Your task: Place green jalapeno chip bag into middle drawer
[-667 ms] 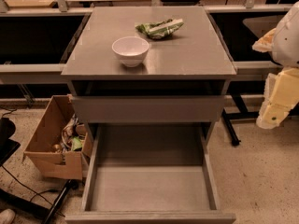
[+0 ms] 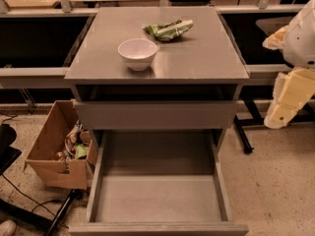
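Observation:
The green jalapeno chip bag lies crumpled on the grey cabinet top, at the back, right of centre. The middle drawer is pulled far out towards me; its flat bottom is bare. My gripper hangs at the right edge of the view, beside the cabinet's right side and above the height of its top. It is well apart from the bag and holds nothing that I can see.
A white bowl stands on the cabinet top, front left of the bag. The drawer front above is nearly shut. An open cardboard box with clutter sits on the floor at the left. Dark shelving runs behind.

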`<state>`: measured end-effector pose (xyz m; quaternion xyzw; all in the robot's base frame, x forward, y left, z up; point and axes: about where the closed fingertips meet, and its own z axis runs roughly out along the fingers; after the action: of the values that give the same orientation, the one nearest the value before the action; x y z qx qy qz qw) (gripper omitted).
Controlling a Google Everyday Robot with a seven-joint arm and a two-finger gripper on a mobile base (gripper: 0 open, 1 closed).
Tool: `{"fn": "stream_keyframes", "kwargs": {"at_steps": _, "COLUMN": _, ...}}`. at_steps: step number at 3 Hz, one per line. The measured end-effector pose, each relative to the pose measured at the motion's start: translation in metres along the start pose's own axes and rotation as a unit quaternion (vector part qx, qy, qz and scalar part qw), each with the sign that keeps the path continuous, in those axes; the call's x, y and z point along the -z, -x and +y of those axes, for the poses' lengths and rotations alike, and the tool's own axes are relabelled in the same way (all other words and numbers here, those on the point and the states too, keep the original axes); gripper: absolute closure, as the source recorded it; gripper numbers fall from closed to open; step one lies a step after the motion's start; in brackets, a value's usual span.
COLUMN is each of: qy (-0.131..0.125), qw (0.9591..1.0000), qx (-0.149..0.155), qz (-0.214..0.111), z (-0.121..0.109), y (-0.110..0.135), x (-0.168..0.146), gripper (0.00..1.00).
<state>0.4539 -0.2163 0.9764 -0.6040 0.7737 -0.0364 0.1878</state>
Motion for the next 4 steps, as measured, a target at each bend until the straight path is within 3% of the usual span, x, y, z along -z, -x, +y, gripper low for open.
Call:
{"fn": "stream_keyframes", "kwargs": {"at_steps": 1, "qy": -0.039, "qw": 0.9976, "qx": -0.009, "qz": -0.057, "z": -0.059, "y": 0.015, "x": -0.012, "gripper": 0.0}}
{"fn": "stream_keyframes", "kwargs": {"at_steps": 2, "qy": -0.085, "qw": 0.9839, "qx": -0.031, "qz": -0.154, "z": -0.136, "y": 0.046, "x": -0.019, "gripper": 0.0}}
{"fn": "stream_keyframes", "kwargs": {"at_steps": 3, "qy": -0.129, "qw": 0.9584, "qx": -0.041, "qz": -0.251, "z": -0.194, "y": 0.089, "x": -0.014, "gripper": 0.0}}
{"fn": "stream_keyframes", "kwargs": {"at_steps": 4, "qy": -0.128, "qw": 0.9591, "qx": -0.041, "qz": -0.249, "z": -0.193, "y": 0.089, "x": -0.015, "gripper": 0.0}}
